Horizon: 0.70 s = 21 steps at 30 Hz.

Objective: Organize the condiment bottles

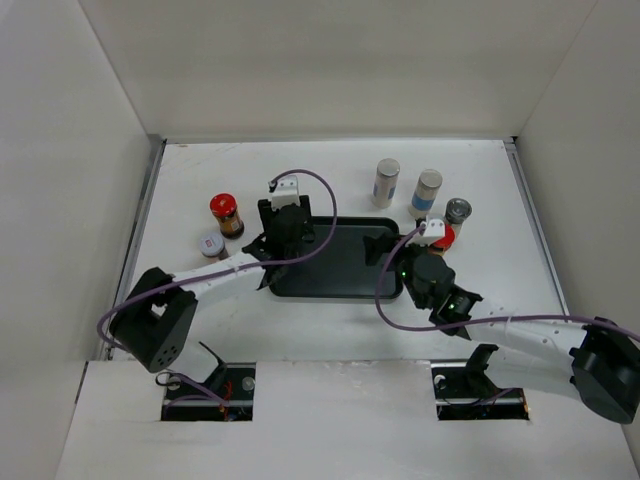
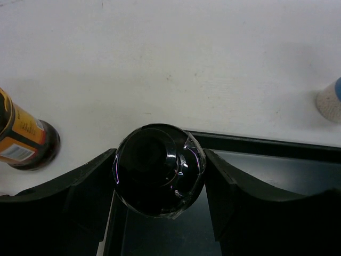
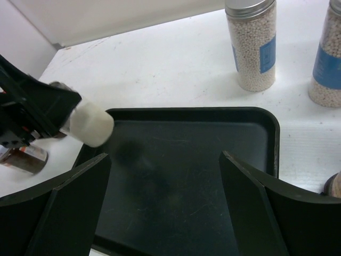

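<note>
My left gripper (image 1: 284, 238) is shut on the black-capped bottle (image 2: 159, 170), its fingers pressed against both sides of the cap. It holds the bottle over the left end of the black tray (image 1: 340, 288). The bottle's white body (image 3: 89, 124) shows above the tray's far left corner. My right gripper (image 3: 165, 156) stands open over the tray's right part, with nothing between its fingers. Two white cylinders (image 1: 385, 182) (image 1: 426, 192) and a silver-lidded jar (image 1: 458, 212) stand behind the tray on the right. A red-lidded brown jar (image 1: 226, 214) and a white-lidded jar (image 1: 211, 244) stand left of it.
A second red lid (image 1: 444, 238) peeks out beside my right wrist, mostly hidden. White walls close in the table on three sides. The tray's floor (image 3: 186, 160) holds nothing. A purple cable loops above each arm.
</note>
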Motion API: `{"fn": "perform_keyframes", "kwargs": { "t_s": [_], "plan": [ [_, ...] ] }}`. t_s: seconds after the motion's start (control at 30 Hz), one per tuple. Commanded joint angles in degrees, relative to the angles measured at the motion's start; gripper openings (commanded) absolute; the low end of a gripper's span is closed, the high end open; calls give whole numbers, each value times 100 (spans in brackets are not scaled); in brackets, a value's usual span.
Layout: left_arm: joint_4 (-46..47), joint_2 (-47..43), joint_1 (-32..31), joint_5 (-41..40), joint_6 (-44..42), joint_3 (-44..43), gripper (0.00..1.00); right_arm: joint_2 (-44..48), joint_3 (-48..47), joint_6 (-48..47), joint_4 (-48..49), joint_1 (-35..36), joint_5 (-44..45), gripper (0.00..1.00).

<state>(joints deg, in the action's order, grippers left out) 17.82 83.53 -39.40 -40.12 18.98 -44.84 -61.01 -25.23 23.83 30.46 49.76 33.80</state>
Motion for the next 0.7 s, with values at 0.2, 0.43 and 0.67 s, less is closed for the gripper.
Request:
{"fn": "perform_keyframes", "kwargs": {
  "t_s": [0.2,0.43,0.67],
  "plan": [
    [1144,524,95,223,97,-34,45,2,54,77,224,-120,21,89],
    [1136,727,68,215,44,10,60,98,98,86,206,-234,39,91],
    [1012,499,33,92,9,36,84,89,45,51,145,-243,56,94]
  ]
}}
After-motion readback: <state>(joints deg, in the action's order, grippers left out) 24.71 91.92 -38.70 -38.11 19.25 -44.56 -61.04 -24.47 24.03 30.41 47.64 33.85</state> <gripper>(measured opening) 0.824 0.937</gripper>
